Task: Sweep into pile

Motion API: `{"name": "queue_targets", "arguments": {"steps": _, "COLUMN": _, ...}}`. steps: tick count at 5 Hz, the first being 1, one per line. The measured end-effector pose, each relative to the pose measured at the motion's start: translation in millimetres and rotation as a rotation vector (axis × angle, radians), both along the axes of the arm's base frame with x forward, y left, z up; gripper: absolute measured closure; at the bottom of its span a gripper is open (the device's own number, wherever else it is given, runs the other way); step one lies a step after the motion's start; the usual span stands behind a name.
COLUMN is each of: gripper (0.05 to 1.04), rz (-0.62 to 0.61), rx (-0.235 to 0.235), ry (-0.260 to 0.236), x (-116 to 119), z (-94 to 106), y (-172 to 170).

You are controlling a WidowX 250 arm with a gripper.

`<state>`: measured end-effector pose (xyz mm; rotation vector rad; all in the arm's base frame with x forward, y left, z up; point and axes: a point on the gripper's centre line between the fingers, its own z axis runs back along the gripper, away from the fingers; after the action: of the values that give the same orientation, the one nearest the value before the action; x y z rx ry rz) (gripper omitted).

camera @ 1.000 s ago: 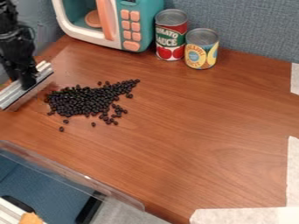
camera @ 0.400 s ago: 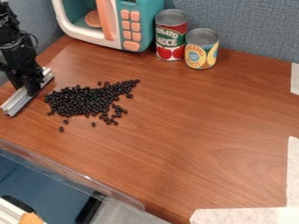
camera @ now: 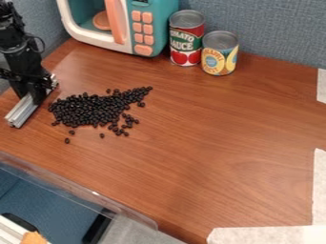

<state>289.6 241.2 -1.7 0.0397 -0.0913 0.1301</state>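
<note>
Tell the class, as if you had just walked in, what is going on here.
A robot arm's hand holds a metal bar at the left of the table, beside dark beans. Most lie in one heap, with a few strays around it, so the sweeping looks unfinished.

Tall red-green metal can (camera: 186, 40): "TOMATO SAUCE"
Short yellow-blue metal can (camera: 219, 55): partly "APPLE", lower word unclear

A robotics lab with a play-kitchen corner is suggested by the toy microwave (camera: 164, 26), with food cans (camera: 219, 55) set beside it and a robot arm (camera: 18, 50) seen near it. Office-style fabric panelling (camera: 274, 31) is seen behind it.
</note>
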Motion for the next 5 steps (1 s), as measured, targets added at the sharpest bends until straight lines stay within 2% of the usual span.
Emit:
{"name": "queue_targets", "arguments": {"steps": 1, "gripper": 0.716, "rz": -0.021, "rx": 0.000, "ry": -0.010, "x": 18.4, "z": 2.6, "y": -18.3}}
{"name": "queue_targets", "arguments": {"steps": 2, "gripper": 0.716, "rz": -0.117, "rx": -0.007, "ry": -0.016, "x": 47.8, "z": 5.6, "y": -57.6}}
{"name": "queue_targets", "arguments": {"steps": 3, "gripper": 0.716, "rz": -0.167, "rx": -0.007, "ry": -0.017, "x": 63.4, "z": 6.7, "y": -79.2}}
{"name": "queue_targets", "arguments": {"steps": 5, "gripper": 0.716, "rz": -0.204, "rx": 0.014, "ry": -0.006, "x": 72.6, "z": 9.5, "y": -95.3}}
